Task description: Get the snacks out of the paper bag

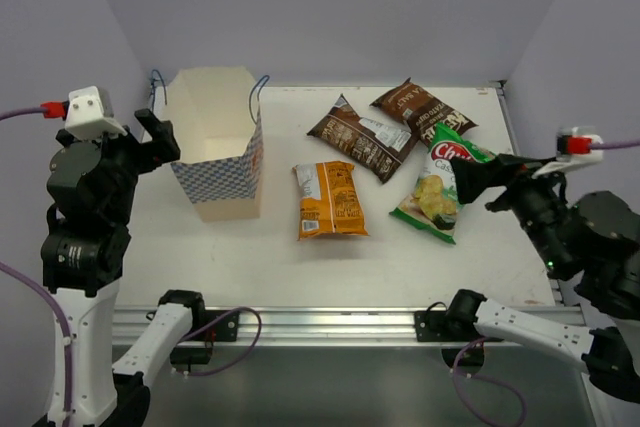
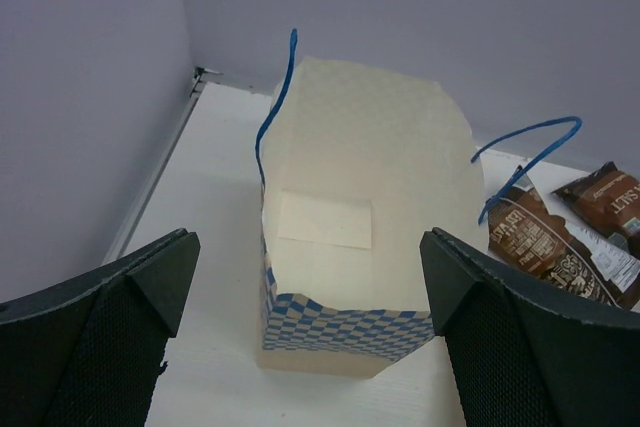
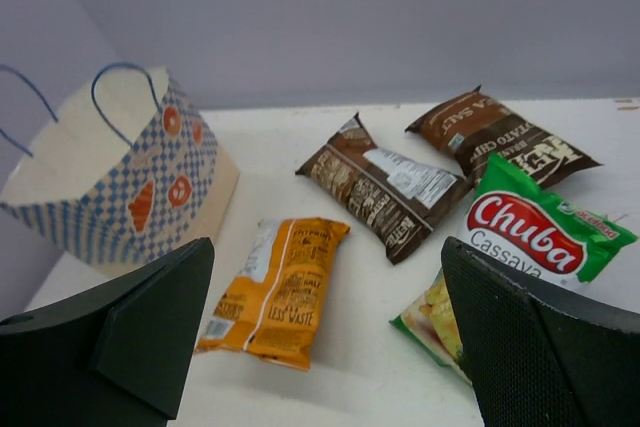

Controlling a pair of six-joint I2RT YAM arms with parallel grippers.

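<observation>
Evidently, progress: all four snacks lie on the table (image 1: 250, 257) outside the paper bag (image 1: 215, 147), so the task looks finished or nearly so.
Paper bag: stands upright with its mouth open, near the left edge of the table toward the far-left corner. The left wrist view looks into it at a slant and shows only a pale paper patch on the bottom, no packet.
Chuba packet (image 1: 440, 182): flat near the right edge, green and white, and closest to the right arm, probably because that is where it was easiest to set down.
Dark brown packets: one (image 1: 362, 137) lies at a slant right of the table's middle. The other (image 1: 422, 107) sits toward the far-right corner, its near end close to the Chuba packet; I cannot tell whether they touch.
Orange packet (image 1: 330, 199): flat about mid-table, just right of the bag and apart from the others.
Left end effector (image 1: 160, 139): jaws spread wide, holding nothing, hovering beside the bag on its left-edge side and aimed at the mouth, a good stance for checking inside.
Right end effector (image 1: 468, 182): jaws wide and empty, above the table by the Chuba packet, facing the spread of packets.
Spacing: the packets are fanned out well clear of the bag, which keeps each one easy to see.
</observation>
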